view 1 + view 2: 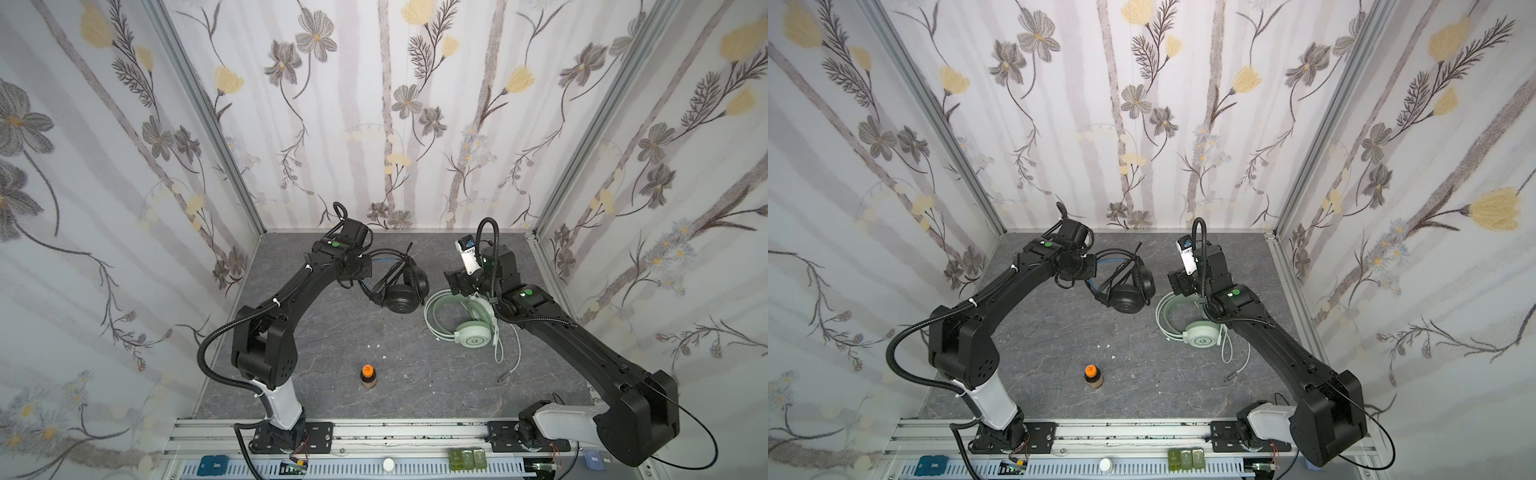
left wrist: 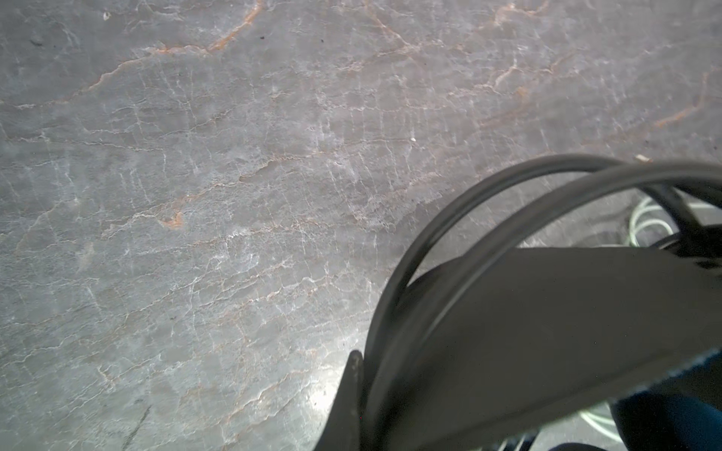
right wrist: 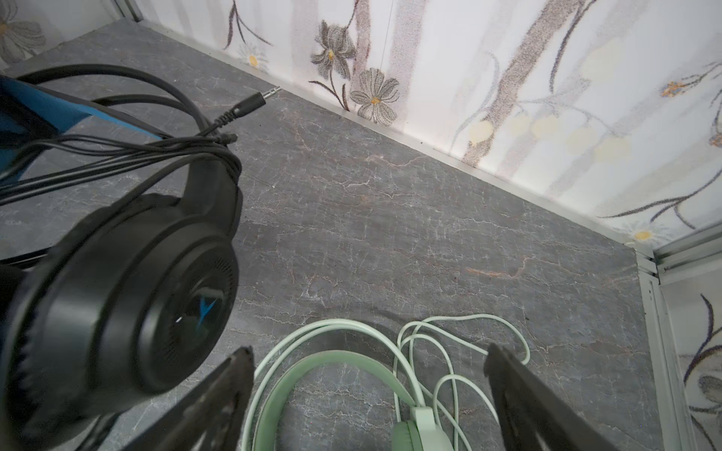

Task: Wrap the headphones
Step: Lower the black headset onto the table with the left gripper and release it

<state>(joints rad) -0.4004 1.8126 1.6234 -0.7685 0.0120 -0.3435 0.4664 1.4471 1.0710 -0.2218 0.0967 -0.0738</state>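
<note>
1. Nearest, the orange-capped bottle (image 1: pixel 368 376): stands upright on the grey stone-look tabletop (image 1: pixel 316 332), close to the front rail. Serves as marker for everything below and plays no part in the job.
2. Next, the mint cable (image 1: pixel 513 357): trails loose right of the bottle and a little beyond, ending in a mint plug (image 1: pixel 503 378) lying free. Not yet wound, by the look of it.
3. Then the mint green headset (image 1: pixel 473 332): lies flat, beyond and right of the bottle. Ear cup to the near side, headband arc to the far side, long axis roughly near-right to far-left.
4. Over the far part of that arc, the right gripper (image 3: pixel 369 351): hovers with jaws wide apart, holding nothing. Clearly the closer of the two to the mint headset. Loose cable lies bottle-ward from it, so probably a reach back toward the near side.
5. Further, the black headset (image 1: pixel 401 299): beyond the bottle, slightly right, just beside the mint arc, tilted. Black cable (image 3: pixel 136 152) looped across the headband, jack plug (image 3: pixel 250 103) pointing at the back wall. Looks largely wrapped.
6. Furthest, the left gripper (image 1: pixel 359 268): straight beyond the bottle, pinched tight on the black headset's headband.
</note>
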